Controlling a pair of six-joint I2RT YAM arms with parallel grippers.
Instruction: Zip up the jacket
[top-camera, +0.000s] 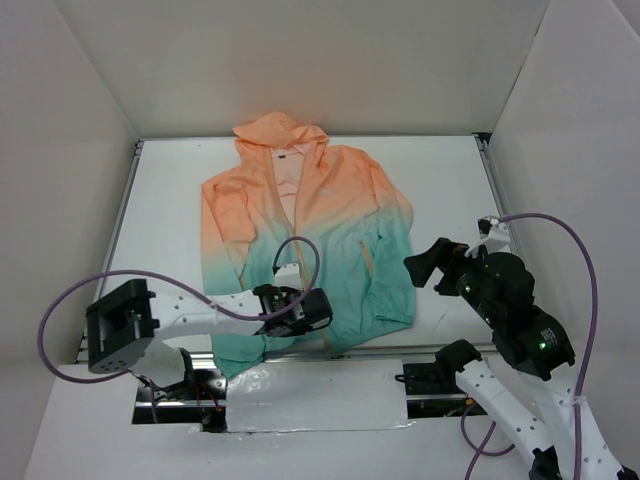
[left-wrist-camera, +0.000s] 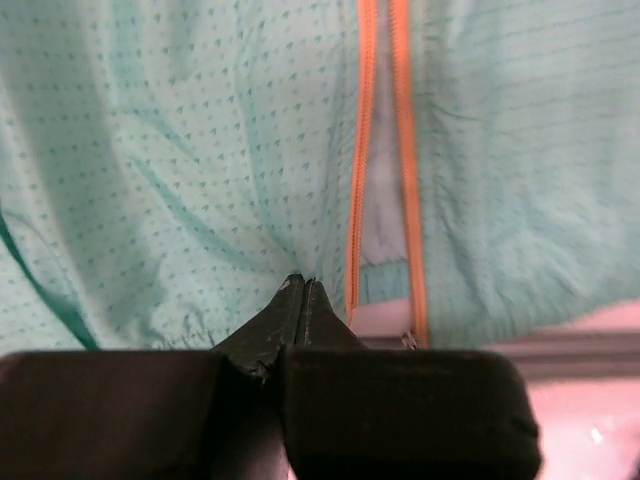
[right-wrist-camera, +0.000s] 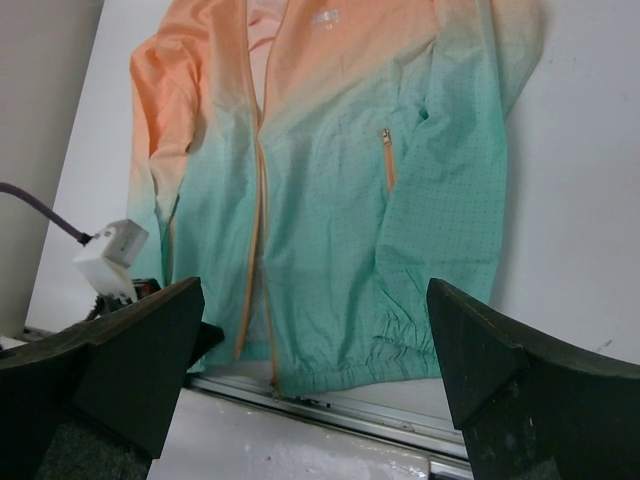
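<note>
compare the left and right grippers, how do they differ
The left gripper is shut, pinching the jacket near its hem beside the zipper; the right gripper is wide open and holds nothing. The left sits over the jacket, the right off its side above the table. Both are black.

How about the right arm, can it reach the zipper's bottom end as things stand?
Probably yes. The right fingers are open, and only flat jacket lies between them and the zipper's bottom end. The left fingers, shut on the hem beside it, could crowd it.
</note>
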